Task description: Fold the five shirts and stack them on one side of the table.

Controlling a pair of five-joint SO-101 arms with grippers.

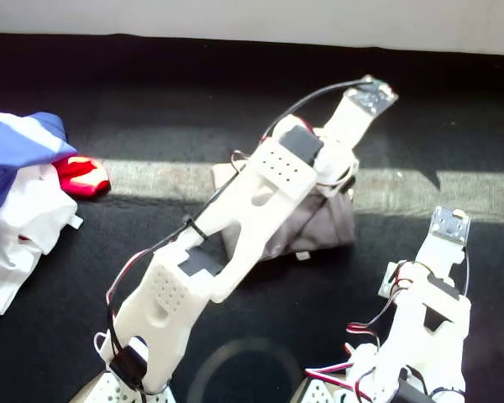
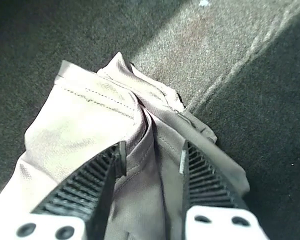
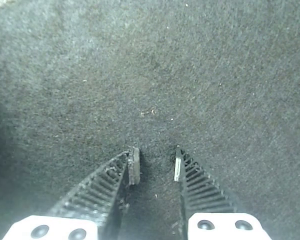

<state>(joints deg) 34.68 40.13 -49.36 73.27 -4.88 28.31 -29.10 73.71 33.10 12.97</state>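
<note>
Left arm: the left end effector [image 2: 152, 159] is held open, its jaws set on either side of a raised ridge of cloth. No pinch is held now.
Right arm: the right end effector [image 3: 154, 164] is likewise open and carries nothing. It is poised over bare felt at about 5 o'clock of the worktop [image 1: 151, 84] in the high view.
Task item in hand: the grey shirt [image 1: 319, 227] lies bunched at the centre of the worktop, under the left arm. It is partly doubled over, with seams and a loose edge showing in the left wrist view.
Items waiting: a blue shirt [image 1: 21, 143], a white shirt [image 1: 21, 218] and a red shirt [image 1: 82, 176] are heaped together at 9 o'clock, well apart from the grey one. The full count in the heap cannot be told.
Lighting: a sunlit band [image 1: 160, 176] is cast across the worktop from 9 to 3 o'clock, passing under the grey shirt.
Risk, layer count: if the jaws are closed on the ridge, several layers are likely to be caught at once. The whole bundle would then be dragged rather than one flap turned.
Risk, slip: a ridge of layered cloth lies between the jaws, so a shallow pinch may be lost during lifting.
Risk, unanchored cloth: with the right arm well away, the shirt may slide on the felt when pulled.
</note>
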